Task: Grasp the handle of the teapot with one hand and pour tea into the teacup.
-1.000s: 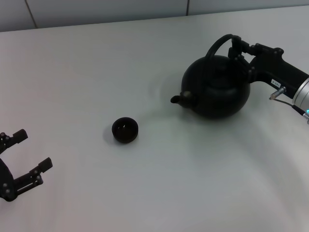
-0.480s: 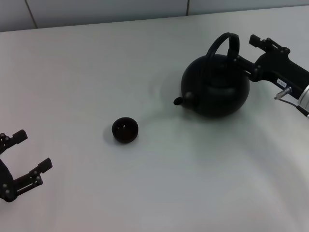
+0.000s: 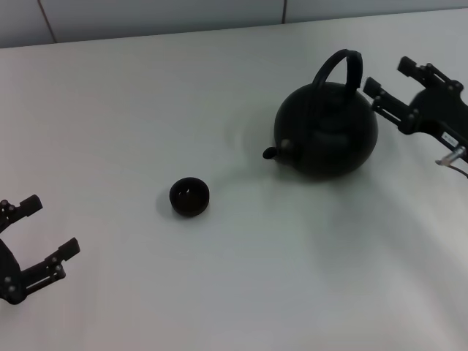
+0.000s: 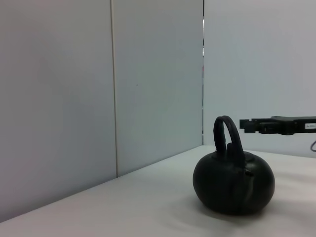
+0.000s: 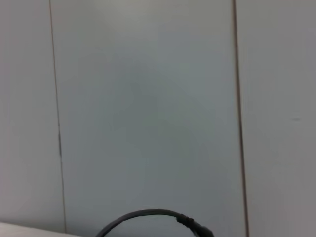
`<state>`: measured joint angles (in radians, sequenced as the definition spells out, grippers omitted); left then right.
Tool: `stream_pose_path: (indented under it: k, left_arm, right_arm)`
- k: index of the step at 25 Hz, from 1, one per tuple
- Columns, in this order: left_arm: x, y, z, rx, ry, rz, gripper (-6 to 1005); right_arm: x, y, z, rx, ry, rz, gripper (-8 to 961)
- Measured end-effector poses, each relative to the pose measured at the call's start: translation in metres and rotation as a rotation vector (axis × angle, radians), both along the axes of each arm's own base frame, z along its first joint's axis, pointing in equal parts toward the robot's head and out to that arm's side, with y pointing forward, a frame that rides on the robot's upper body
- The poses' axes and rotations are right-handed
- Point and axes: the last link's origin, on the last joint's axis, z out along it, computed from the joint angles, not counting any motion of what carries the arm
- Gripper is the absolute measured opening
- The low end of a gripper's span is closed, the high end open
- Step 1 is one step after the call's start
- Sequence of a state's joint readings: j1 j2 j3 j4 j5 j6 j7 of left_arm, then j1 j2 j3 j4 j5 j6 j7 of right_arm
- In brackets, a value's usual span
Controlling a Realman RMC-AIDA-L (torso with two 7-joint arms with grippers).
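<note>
A: Two things on the pale matte table [image 3: 241, 292], largest first. The big round black kettle-shaped teapot [image 3: 327, 139] sits upright at the far right, short spout toward the robot's left, its tall arched black bail handle [image 3: 338, 68] standing free above the lid. The tiny round dark handleless teacup [image 3: 189, 197] rests well apart, nearer and to the left of the spout.

B: Grippers?

A: Right gripper [image 3: 390, 81] just beside the teapot on its right, at handle height, fingers spread, gripping nothing. Left gripper [image 3: 38, 232] at the near left edge, fingers also spread, empty, idle.

B: So no hold on the handle.

A: None visible. The left wrist view shows the right gripper's fingers level with the arch's top but clear of it.

B: Risks?

A: Likely a clip on the arch's thin end, so the pot swings and the spout misses. The cup is small and far; a heavy pot tilted early would probably spill on the table.
</note>
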<state>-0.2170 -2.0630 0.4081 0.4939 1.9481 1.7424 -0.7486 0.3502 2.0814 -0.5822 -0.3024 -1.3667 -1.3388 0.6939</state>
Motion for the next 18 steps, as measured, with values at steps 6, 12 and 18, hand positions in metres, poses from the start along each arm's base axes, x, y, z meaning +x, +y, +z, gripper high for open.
stream_pose_path:
  k: [6,12,18]
  left_arm:
    - [0.003,0.004,0.000,-0.004,0.002,-0.015,859]
    - [0.005,0.007,0.000,-0.007,0.003,-0.024,860]
    - [0.013,0.019,-0.002,-0.037,0.007,-0.058,860]
  right_arm:
    - [0.013,-0.026,0.005,0.036,0.046,-0.025,742]
    - [0.026,-0.054,0.012,0.084,0.095,-0.059,743]
    - [0.015,-0.057,0.017,-0.033,0.130,0.034,742]
